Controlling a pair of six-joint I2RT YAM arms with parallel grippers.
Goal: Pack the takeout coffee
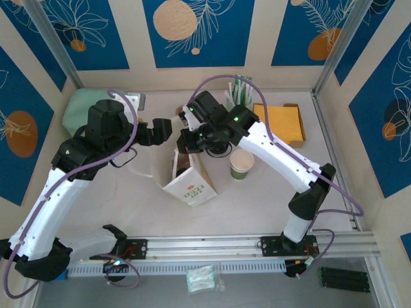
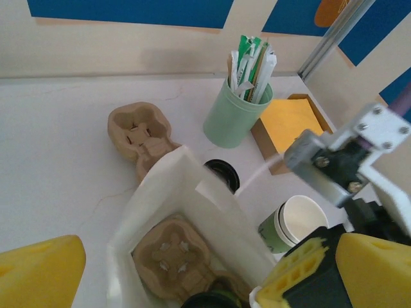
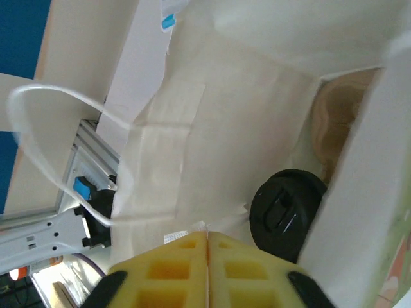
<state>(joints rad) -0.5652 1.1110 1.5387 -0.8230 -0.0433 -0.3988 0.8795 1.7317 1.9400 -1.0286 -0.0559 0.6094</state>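
The white paper bag (image 1: 190,178) stands open mid-table. Inside it lies a brown cup carrier (image 2: 172,256), and a takeout coffee with a black lid (image 3: 286,205) sits in the carrier's near end, its lid (image 2: 207,300) showing at the bottom edge of the left wrist view. Loose black lids lie on the table just behind the bag. My right gripper (image 3: 207,239) is shut, pinching the bag's rim. My left gripper (image 2: 186,282) hangs open over the bag's mouth, its yellow fingers (image 2: 40,269) wide apart.
A lidless paper cup (image 1: 242,163) stands right of the bag. Behind are the mint-green cup of sachets (image 2: 236,115), an orange-lined tray (image 1: 280,122) and a spare carrier (image 2: 140,133). A mint-green cloth (image 1: 80,108) lies at the back left.
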